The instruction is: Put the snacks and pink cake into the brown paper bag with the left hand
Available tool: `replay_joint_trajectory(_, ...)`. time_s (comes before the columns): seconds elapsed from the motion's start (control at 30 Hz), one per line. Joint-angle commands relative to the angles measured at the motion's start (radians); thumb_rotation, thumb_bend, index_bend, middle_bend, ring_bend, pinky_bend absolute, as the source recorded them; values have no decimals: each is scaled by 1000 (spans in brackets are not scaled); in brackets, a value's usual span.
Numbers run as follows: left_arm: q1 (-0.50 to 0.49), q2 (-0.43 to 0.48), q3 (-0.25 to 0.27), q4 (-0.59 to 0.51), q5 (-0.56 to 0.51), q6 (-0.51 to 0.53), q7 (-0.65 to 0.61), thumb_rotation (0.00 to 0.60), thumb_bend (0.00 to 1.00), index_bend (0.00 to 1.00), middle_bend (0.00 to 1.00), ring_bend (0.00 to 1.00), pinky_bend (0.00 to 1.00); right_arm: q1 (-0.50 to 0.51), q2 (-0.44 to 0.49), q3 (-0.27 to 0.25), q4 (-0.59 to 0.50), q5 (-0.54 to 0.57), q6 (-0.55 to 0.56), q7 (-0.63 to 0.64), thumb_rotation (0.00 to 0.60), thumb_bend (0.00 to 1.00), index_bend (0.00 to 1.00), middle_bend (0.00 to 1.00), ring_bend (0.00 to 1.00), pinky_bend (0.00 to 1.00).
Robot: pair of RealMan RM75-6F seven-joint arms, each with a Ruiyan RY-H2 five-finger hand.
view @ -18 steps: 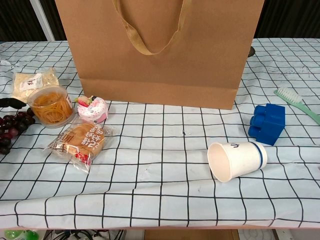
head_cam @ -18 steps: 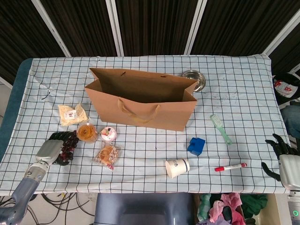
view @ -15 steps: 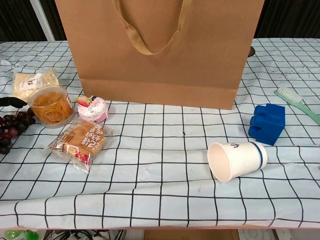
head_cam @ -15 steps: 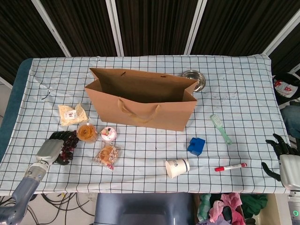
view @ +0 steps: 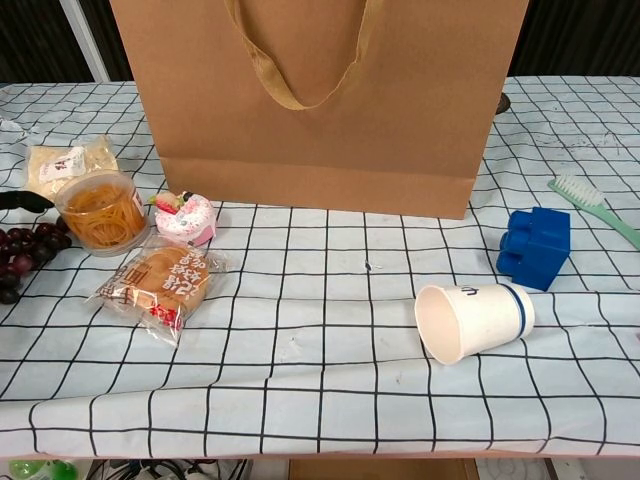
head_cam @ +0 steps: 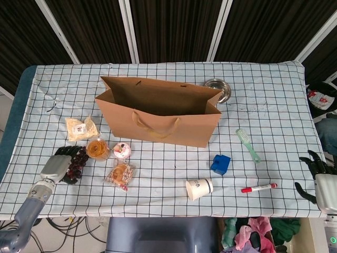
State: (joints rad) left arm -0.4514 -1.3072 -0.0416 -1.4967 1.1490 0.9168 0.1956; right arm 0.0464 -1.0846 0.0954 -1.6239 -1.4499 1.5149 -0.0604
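The brown paper bag (head_cam: 158, 112) (view: 320, 100) stands open and upright at mid-table. Left of its front lie the pink cake (head_cam: 122, 151) (view: 187, 217), a clear tub of orange snacks (head_cam: 97, 148) (view: 100, 212), a wrapped pastry (head_cam: 120, 174) (view: 160, 282) and a pale snack packet (head_cam: 80, 128) (view: 62, 163). My left hand (head_cam: 59, 164) lies at the front left, its dark fingers (view: 25, 201) over a bunch of dark grapes (head_cam: 80, 159) (view: 22, 260); whether it holds them is unclear. My right hand (head_cam: 316, 171) hovers off the table's right edge, fingers spread and holding nothing.
A blue block (head_cam: 220, 164) (view: 535, 246), a tipped paper cup (head_cam: 199, 188) (view: 472, 320), a red marker (head_cam: 258, 187) and a green brush (head_cam: 247, 144) lie right of the bag. A metal bowl (head_cam: 217, 89) sits behind it.
In the chest view the grapes and the fingertip over them have shifted slightly back. The snacks, cake and bag have not moved.
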Motion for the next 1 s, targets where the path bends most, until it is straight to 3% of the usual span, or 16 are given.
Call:
replay_joint_trajectory(0.03, -5, -5, -2, 4, 3, -5, -7, 600, 13, 27, 57, 0, 0, -1, 1, 1, 0, 2, 1, -1, 600, 210, 217, 110, 244, 318)
replay_joint_trajectory(0.43, -33, -34, -1, 55, 32, -38, -34, 600, 89, 61, 102, 0, 8, -4, 4, 4, 3, 11, 0, 4, 600, 209, 217, 110, 245, 318)
replay_joint_trajectory(0.57, -38, -36, 2, 59, 29, -37, -18, 600, 259, 101, 165, 61, 124, -4, 4, 3, 3, 10, -1, 5, 600, 210, 217, 110, 246, 319)
replay_joint_trajectory(0.63, -38, -38, 4, 62, 24, -34, -5, 600, 290, 129, 196, 97, 172, -4, 4, 3, 4, 10, -1, 6, 600, 210, 216, 110, 247, 318)
replay_joint_trajectory(0.83, -31, -37, 11, 66, 1, -18, 37, 600, 307, 195, 269, 160, 235, -4, 4, 4, 6, 17, -6, 10, 600, 210, 213, 110, 248, 319)
replay_joint_trajectory(1.0, -13, -31, 11, 62, 24, 40, 43, 600, 334, 328, 435, 320, 413, -3, 3, 3, 4, 16, -9, 6, 600, 210, 213, 110, 248, 318)
